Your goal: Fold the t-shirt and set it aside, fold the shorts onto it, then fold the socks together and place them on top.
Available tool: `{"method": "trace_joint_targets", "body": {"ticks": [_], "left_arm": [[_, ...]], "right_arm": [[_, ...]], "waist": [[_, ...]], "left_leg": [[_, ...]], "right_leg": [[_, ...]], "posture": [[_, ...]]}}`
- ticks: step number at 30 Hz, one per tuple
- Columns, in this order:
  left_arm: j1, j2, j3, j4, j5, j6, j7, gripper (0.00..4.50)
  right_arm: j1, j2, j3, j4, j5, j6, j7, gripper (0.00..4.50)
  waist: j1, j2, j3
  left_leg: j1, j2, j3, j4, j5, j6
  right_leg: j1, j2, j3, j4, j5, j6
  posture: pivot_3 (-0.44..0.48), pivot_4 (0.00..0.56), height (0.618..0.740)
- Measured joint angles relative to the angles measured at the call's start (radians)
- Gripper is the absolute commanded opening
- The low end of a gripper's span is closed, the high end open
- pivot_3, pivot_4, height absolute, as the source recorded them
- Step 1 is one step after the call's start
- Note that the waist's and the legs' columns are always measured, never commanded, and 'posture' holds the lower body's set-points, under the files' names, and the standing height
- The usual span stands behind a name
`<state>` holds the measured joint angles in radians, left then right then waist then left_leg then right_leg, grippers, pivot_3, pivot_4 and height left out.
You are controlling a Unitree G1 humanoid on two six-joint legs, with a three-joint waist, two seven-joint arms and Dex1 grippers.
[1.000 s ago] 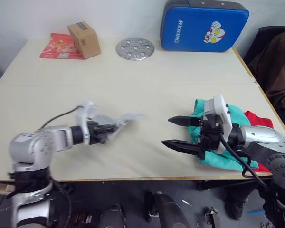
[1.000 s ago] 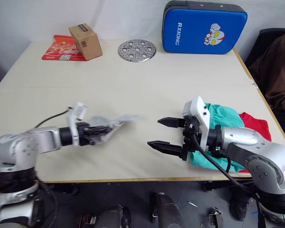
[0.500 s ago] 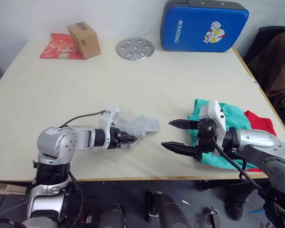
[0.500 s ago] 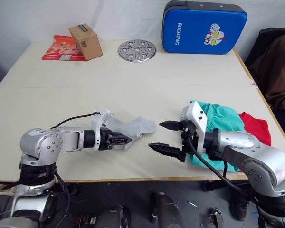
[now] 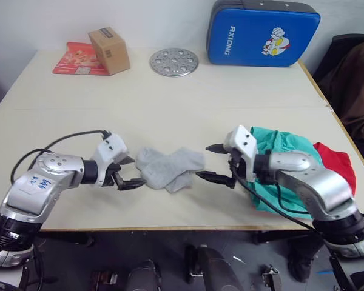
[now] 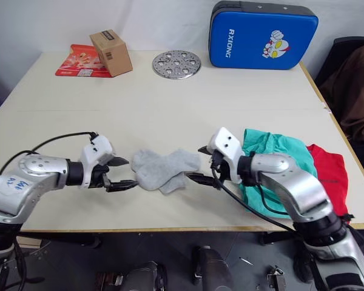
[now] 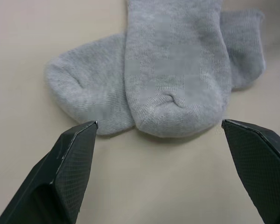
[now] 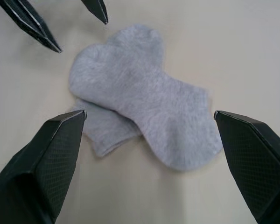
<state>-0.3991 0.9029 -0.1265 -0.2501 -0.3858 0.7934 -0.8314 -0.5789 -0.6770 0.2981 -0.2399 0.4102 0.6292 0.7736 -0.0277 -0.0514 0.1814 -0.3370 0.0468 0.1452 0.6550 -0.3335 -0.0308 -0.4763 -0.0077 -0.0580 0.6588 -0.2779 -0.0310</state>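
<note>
The grey socks [image 5: 170,168] lie flat on the table near its front edge, one laid crosswise over the other [image 8: 140,109]. My left gripper [image 5: 127,172] stands open just left of the socks, nothing between its fingers [image 7: 72,163]. From the right, my right gripper [image 5: 213,162] is open too, its tips at the socks' right end. The teal shorts [image 5: 285,145] sit folded at the table's right, on top of the red t-shirt [image 5: 337,163], which shows at their right edge.
At the back of the table stand a cardboard box [image 5: 109,51] on a red packet [image 5: 73,60], a round perforated metal disc [image 5: 173,62] and a blue padded case [image 5: 264,33]. A brown garment [image 5: 355,85] hangs beside the table's right side.
My left gripper carried the socks rightward, laid them on the table and opened, then drew back a little. The right gripper moved left up to the socks.
</note>
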Motion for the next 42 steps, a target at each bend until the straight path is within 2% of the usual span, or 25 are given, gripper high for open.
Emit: {"method": "trace_joint_targets", "body": {"ticks": [1,3,6,16,17,18,26,31,34,39,42], "left_arm": [[-0.001,-0.019,-0.012,0.013,0.010,-0.010,0.001,4.47],[-0.002,-0.059,-0.037,0.028,0.029,-0.019,0.004,4.07],[-0.013,-0.076,-0.052,0.029,0.050,-0.018,0.005,3.22],[-0.014,-0.097,-0.046,0.048,0.068,-0.019,0.003,0.00],[-0.013,-0.101,-0.040,0.044,0.062,-0.005,0.003,0.00],[-0.009,-0.104,-0.038,0.035,0.056,0.008,0.002,0.00],[0.002,-0.130,0.060,-0.022,-0.085,0.161,-0.014,0.00],[-0.014,-0.098,0.075,-0.024,-0.094,0.148,-0.035,0.00],[-0.011,-0.092,0.075,-0.024,-0.087,0.113,-0.054,0.54],[-0.011,-0.091,0.043,-0.024,-0.060,0.031,-0.088,2.07],[-0.012,-0.092,-0.028,-0.021,0.000,-0.042,-0.094,2.07]], "right_arm": [[-0.018,0.006,0.028,0.045,-0.046,-0.031,0.007,4.50],[-0.047,0.043,0.058,0.137,-0.113,-0.074,0.013,4.50],[-0.076,0.101,0.082,0.225,-0.170,-0.105,0.020,3.89],[-0.078,0.131,0.087,0.287,-0.237,-0.125,0.046,0.44],[-0.078,0.131,0.085,0.286,-0.242,-0.125,0.049,0.07],[-0.078,0.130,0.084,0.285,-0.246,-0.125,0.051,0.01],[-0.080,0.121,0.037,0.257,-0.254,-0.126,0.070,0.01],[-0.080,0.120,0.029,0.245,-0.258,-0.127,0.084,0.01],[-0.079,0.120,0.029,0.245,-0.276,-0.137,0.088,0.00],[-0.077,0.125,0.029,0.245,-0.292,-0.152,0.088,0.00],[-0.077,0.137,0.029,0.245,-0.295,-0.153,0.088,0.00]], "waist": [[0.000,0.000,0.000],[-0.001,0.000,0.000],[-0.002,0.000,0.000],[-0.004,0.000,0.000],[-0.003,0.000,0.000],[-0.003,0.000,0.000],[-0.004,0.000,0.000],[-0.006,0.000,0.000],[-0.005,0.000,0.000],[-0.005,0.000,0.000],[-0.005,0.000,0.000]], "left_leg": [[0.000,0.000,0.000,0.001,0.000,0.000],[-0.001,0.000,0.000,0.002,-0.001,0.001],[0.000,0.000,0.000,0.003,-0.001,0.001],[0.001,0.000,0.001,0.003,-0.001,0.001],[0.001,0.000,0.001,0.003,-0.001,0.001],[0.001,0.000,0.001,0.003,-0.001,0.001],[0.000,0.001,0.000,0.004,-0.001,0.001],[0.000,0.001,0.000,0.004,-0.001,0.001],[0.000,0.001,0.000,0.004,-0.001,0.001],[0.000,0.001,0.000,0.004,-0.001,0.000],[0.000,0.000,0.001,0.004,-0.001,0.001]], "right_leg": [[0.000,0.000,0.000,0.000,0.000,0.000],[0.000,0.000,0.000,0.001,0.000,0.000],[0.000,0.000,0.000,0.002,0.000,0.000],[0.000,0.000,0.000,0.003,0.000,0.000],[0.000,0.000,0.000,0.003,0.000,0.000],[0.000,0.000,0.000,0.003,0.000,0.000],[0.000,0.000,0.000,0.003,0.000,0.000],[0.000,0.000,0.000,0.003,0.000,0.000],[0.000,0.000,0.000,0.003,0.000,0.000],[0.000,0.000,0.000,0.003,0.000,0.000],[0.000,0.000,0.001,0.004,0.000,0.000]], "posture": [[0.000,0.150,0.740],[0.000,0.150,0.740],[0.000,0.150,0.740],[0.000,0.150,0.740],[0.000,0.150,0.740],[0.000,0.150,0.740],[0.000,0.150,0.740],[0.000,0.150,0.740],[0.000,0.150,0.740],[0.000,0.150,0.740],[0.000,0.150,0.740]]}}
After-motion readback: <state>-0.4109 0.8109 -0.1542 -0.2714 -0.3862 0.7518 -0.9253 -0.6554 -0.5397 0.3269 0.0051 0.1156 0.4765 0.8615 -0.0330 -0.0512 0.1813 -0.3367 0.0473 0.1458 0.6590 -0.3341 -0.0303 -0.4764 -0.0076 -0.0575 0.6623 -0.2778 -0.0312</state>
